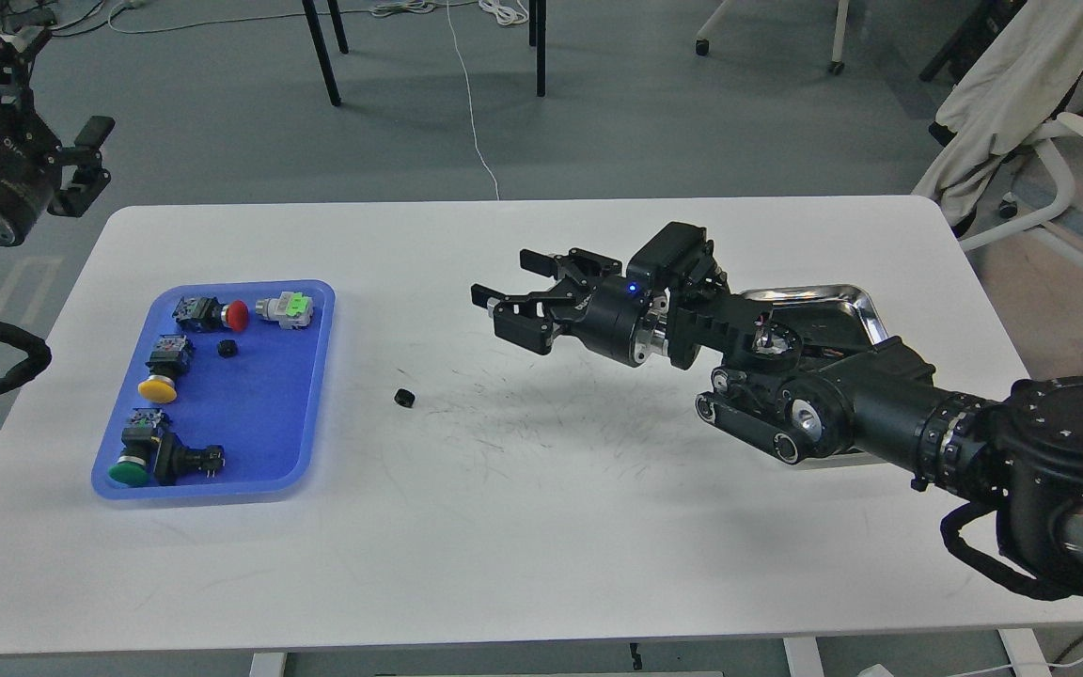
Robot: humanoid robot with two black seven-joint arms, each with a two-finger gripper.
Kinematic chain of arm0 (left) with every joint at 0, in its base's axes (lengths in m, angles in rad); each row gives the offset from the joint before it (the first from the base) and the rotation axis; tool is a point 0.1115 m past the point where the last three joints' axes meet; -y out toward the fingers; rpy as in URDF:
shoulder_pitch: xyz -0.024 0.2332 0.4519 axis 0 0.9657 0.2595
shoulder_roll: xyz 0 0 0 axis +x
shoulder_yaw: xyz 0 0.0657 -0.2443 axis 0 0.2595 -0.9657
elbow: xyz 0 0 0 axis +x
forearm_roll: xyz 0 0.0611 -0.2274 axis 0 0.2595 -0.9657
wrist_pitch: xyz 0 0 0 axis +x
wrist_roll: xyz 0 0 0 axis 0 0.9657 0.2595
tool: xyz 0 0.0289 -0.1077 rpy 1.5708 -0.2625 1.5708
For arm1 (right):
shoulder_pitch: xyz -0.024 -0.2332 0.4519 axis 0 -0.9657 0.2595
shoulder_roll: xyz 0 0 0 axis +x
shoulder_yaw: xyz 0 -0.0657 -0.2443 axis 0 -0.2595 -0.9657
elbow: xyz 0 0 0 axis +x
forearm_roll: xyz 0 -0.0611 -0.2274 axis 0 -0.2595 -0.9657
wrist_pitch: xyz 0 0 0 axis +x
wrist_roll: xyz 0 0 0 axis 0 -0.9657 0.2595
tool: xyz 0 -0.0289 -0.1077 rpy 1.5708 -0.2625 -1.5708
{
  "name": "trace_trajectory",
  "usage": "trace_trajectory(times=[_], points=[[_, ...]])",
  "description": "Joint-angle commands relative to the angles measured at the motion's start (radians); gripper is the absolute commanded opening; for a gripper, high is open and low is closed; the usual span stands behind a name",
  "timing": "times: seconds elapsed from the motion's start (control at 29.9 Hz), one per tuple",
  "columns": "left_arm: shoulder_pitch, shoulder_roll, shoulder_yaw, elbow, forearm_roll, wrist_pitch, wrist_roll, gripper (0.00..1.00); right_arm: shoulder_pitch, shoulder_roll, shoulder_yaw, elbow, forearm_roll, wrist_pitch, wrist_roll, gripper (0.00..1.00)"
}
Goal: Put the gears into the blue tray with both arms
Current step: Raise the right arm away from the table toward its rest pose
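Head view: the blue tray [269, 442] lies on the left part of the white table [541, 527]. Inside it, one gear [227, 349] rests flat on the tray floor among several push-button switches [165, 367] with red, yellow and green caps. A second gear [403, 398] lies on the bare tabletop, outside the tray, to the right of its right rim and apart from it. The right gripper [504, 291] is raised above the table, above and to the right of this loose gear, with its fingers spread apart and nothing between them. The steel tray [866, 315] is mostly hidden behind the right arm. The left gripper [90, 155] hangs beyond the table's far-left corner, clear of the tray; its fingers appear parted and empty.
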Motion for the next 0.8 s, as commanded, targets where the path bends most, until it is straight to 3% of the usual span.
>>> trace_trajectory(times=[0.0, 0.33, 0.4, 0.53, 0.77], points=[[0.006, 0.013, 0.01, -0.013, 0.002, -0.004, 0.0, 0.98, 0.003, 0.0, 0.059, -0.017, 0.105, 0.002, 0.0, 0.85], [0.06, 0.119, 0.016, -0.233, 0.043, -0.054, 0.0, 0.98, 0.072, -0.011, 0.135, -0.002, 0.501, 0.0, 0.0, 0.88], [0.08, 0.164, 0.004, -0.293, 0.098, -0.072, 0.0, 0.98, 0.08, -0.044, 0.152, -0.003, 0.585, 0.002, 0.0, 0.91], [0.082, 0.164, 0.006, -0.307, 0.163, -0.013, 0.0, 0.98, 0.086, -0.13, 0.168, 0.001, 0.69, 0.003, 0.0, 0.92], [0.089, 0.174, 0.016, -0.376, 0.315, 0.005, 0.0, 0.97, 0.085, -0.284, 0.232, 0.047, 0.855, 0.008, 0.0, 0.92]])
